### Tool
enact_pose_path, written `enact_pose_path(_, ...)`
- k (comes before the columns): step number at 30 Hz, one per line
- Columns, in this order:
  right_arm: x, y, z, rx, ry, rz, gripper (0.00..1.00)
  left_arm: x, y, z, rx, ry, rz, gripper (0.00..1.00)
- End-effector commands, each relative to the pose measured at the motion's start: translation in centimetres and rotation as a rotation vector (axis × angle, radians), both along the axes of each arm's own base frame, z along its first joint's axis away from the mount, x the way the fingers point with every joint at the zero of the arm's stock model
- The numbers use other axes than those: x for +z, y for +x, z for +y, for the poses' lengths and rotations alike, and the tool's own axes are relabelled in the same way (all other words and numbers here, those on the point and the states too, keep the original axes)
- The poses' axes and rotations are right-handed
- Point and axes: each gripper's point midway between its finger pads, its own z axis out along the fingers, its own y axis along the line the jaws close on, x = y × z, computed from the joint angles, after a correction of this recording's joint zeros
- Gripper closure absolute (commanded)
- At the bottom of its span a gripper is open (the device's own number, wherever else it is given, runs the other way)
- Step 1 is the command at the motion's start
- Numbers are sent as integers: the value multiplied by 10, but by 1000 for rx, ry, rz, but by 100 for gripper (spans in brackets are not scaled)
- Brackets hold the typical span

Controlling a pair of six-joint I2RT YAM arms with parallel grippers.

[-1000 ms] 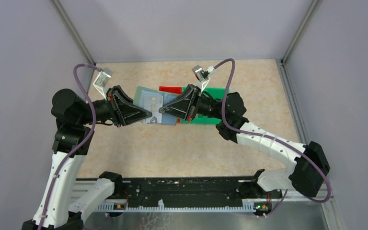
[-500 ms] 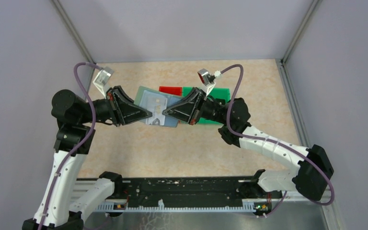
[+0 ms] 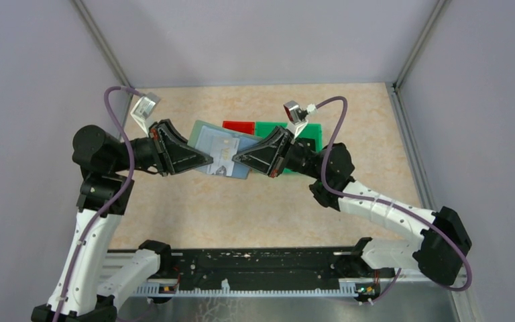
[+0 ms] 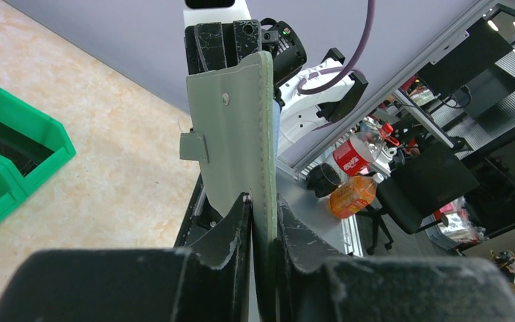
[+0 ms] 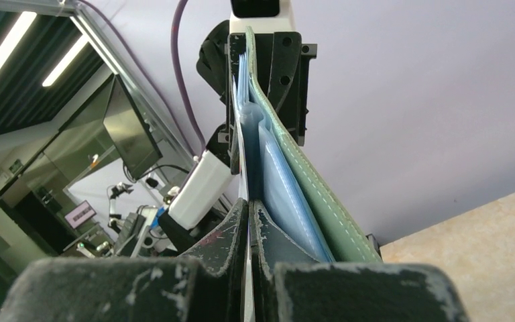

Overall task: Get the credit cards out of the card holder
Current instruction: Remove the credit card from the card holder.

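The pale grey-green card holder (image 3: 208, 137) hangs open above the table between my two grippers. My left gripper (image 3: 209, 159) is shut on its left edge; the left wrist view shows the holder (image 4: 238, 127) standing edge-on, clamped between the fingers of the left gripper (image 4: 263, 201). My right gripper (image 3: 236, 159) comes in from the right. In the right wrist view this right gripper (image 5: 249, 203) is shut on the thin pale edge of a credit card (image 5: 244, 180) beside the blue inner pockets (image 5: 283, 194) and green cover (image 5: 312, 191). A pale card face (image 3: 220, 145) shows inside the holder.
A red bin (image 3: 239, 125) and a green bin (image 3: 305, 131) sit on the table behind the right gripper; the green bin (image 4: 13, 147) also shows at left in the left wrist view. Grey walls close the table on three sides.
The right gripper has drawn back to the right, still shut on the card edge, and its wrist has swung right. The left arm has held the holder nearly still.
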Motion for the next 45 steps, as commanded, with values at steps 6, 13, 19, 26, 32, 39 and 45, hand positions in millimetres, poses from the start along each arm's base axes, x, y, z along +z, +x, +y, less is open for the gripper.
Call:
enact_pose_path(6,11,6,-10,-61,43,-17,100,13,-17,2,-47,-16,-82,86)
enact_pose_path(13,16,2,-9,-26,56,-23,76,10,-9,2,1,-7,-92,100)
enact_pose_path(19,22,-1,-1,8,62,-31,66,5,1,3,59,13,-92,100)
enact_pose_path(26,25,-2,4,25,46,-45,95,2,6,5,91,37,-113,100)
enact_pose_path(32,15,5,-18,-50,15,-37,100,6,5,5,95,39,-137,100)
enact_pose_path(39,5,4,-43,-98,-3,-23,100,10,4,5,94,34,-146,100)
enact_pose_path(45,2,18,-69,-193,-55,-20,100,12,4,6,100,32,-161,100)
